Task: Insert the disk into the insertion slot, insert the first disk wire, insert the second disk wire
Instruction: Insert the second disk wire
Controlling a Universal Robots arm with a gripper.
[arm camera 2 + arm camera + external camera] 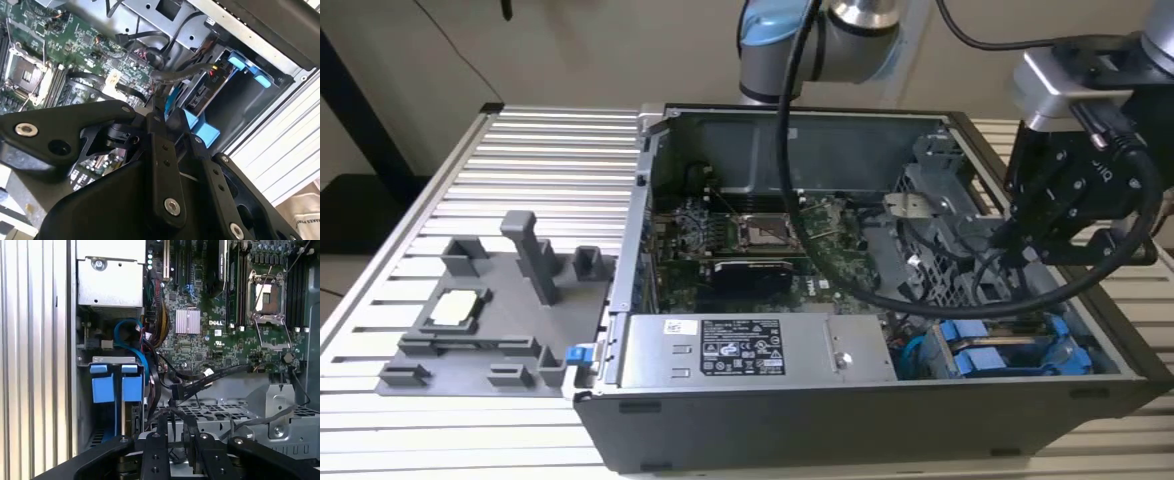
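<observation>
In both wrist views one blue-framed drive sits in the dark grey drive bay, the insertion slot, at the case's front corner. My gripper hangs inside the case next to that bay, at the exterior view's right. Its fingers are shut on a black disk wire whose connector end sticks out just past the fingertips, a short way from the drive.
The open computer case holds a green motherboard, a silver power supply and a perforated grey cage beside my gripper. A grey fixture with a small chip stands on the slatted table at the exterior view's left.
</observation>
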